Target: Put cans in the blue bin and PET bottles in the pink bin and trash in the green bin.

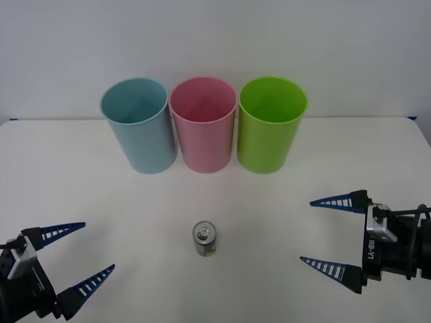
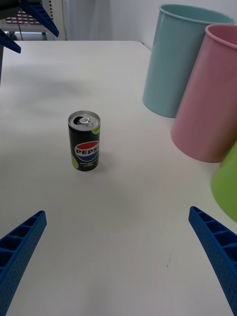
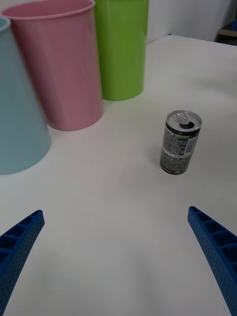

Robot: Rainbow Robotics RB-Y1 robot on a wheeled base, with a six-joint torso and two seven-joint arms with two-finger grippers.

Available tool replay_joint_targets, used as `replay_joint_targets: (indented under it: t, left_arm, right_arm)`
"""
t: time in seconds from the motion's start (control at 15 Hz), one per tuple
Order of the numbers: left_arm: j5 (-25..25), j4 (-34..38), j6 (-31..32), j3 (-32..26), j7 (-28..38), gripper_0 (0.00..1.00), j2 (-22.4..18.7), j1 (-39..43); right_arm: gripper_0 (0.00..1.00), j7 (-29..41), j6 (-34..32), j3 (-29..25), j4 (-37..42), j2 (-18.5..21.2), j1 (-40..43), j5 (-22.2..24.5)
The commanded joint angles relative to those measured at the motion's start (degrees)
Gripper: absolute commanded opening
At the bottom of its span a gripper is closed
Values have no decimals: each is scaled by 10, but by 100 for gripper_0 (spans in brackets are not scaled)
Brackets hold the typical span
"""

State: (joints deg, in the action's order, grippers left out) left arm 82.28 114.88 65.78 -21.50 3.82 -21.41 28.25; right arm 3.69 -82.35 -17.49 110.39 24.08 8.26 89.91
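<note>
front view: nothing sorted yet. i see the pepsi can (image 1: 205, 239) upright at lower centre, blue bin (image 1: 138, 124) upper left, left gripper (image 1: 73, 259) and right gripper (image 1: 331, 234) both spread wide, empty.

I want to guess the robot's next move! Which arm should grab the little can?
Probably the left. Both end effectors, left and right, are open and about equally far from the upright can, but the blue bin stands on the left side.
</note>
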Motion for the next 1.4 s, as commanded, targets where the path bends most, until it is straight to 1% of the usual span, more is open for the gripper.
replay_joint_targets:
  t: [0.07, 0.13, 0.33, 0.47, 0.67, 0.87, 1.0, 1.13, 1.2, 1.4]
  left_arm:
    - [-7, -23, 9, 18, -5, 100, -20, -14]
    - [-15, -41, 11, 32, -8, 100, -36, -21]
    - [-43, -78, 11, 61, -26, 100, -63, -43]
    - [-46, -89, 10, 65, -32, 100, -72, -56]
    - [-47, -92, 4, 72, -18, 100, -89, -56]
    - [-52, -122, 7, 100, -13, 100, -92, -69]
    - [-85, -178, 9, 134, -33, 100, -95, -107]
    - [-130, -249, 9, 175, -68, 100, -97, -148]
    - [-147, -271, 9, 190, -79, 100, -99, -166]
    - [-179, -280, 5, 229, -81, 100, -114, -195]
  right_arm:
    - [100, 0, 0, 0, 0, 0, 0, 0]
    - [100, 0, 0, 0, 0, 0, 0, 0]
    - [100, 0, 0, 0, 0, 0, 0, 0]
    - [100, 0, 0, 0, 0, 0, 0, 0]
    - [100, 0, 0, 0, 0, 0, 0, 0]
    - [100, 0, 0, 0, 0, 0, 0, 0]
    - [100, 0, 0, 0, 0, 0, 0, 0]
    - [100, 0, 0, 0, 0, 0, 0, 0]
    - [100, 0, 0, 0, 0, 0, 0, 0]
    - [100, 0, 0, 0, 0, 0, 0, 0]
